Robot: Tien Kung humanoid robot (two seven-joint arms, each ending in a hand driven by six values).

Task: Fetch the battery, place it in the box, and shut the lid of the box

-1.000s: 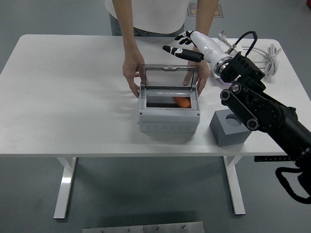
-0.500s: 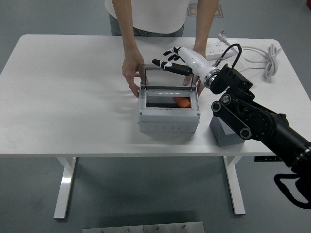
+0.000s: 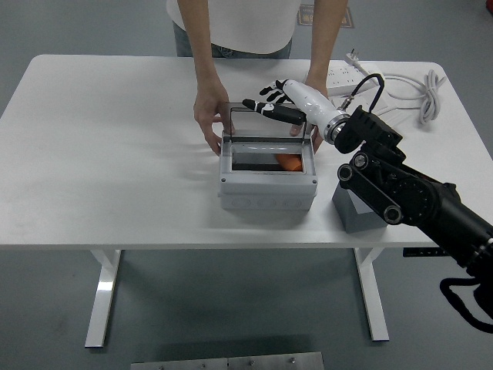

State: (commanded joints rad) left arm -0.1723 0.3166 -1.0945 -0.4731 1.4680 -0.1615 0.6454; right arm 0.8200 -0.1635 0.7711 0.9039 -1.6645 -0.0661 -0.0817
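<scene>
Right hand [image 3: 279, 101], fingers spread and empty, hovered just behind the raised lid [image 3: 266, 122], whose long edge ran crosswise; the battery [image 3: 289, 162] lay inside the box [image 3: 267, 185].

You are looking at a robotics lab or test room, not a home. The worktop [image 3: 100, 146] is a plain white height-adjustable desk on white metal legs [image 3: 102, 297], standing on a bare grey floor [image 3: 231, 308] with nothing domestic around it. A white power strip [image 3: 344, 73] with a coiled white cable [image 3: 420, 89] lies on the far right corner. A grey block with a round socket [image 3: 356, 208] sits as a fixture beside a grey plastic enclosure box [image 3: 267, 179] with a clear hinged lid [image 3: 267, 122]. A person [image 3: 231, 23] stands at the far side, steadying the box for the black robot arm [image 3: 408, 196]
</scene>
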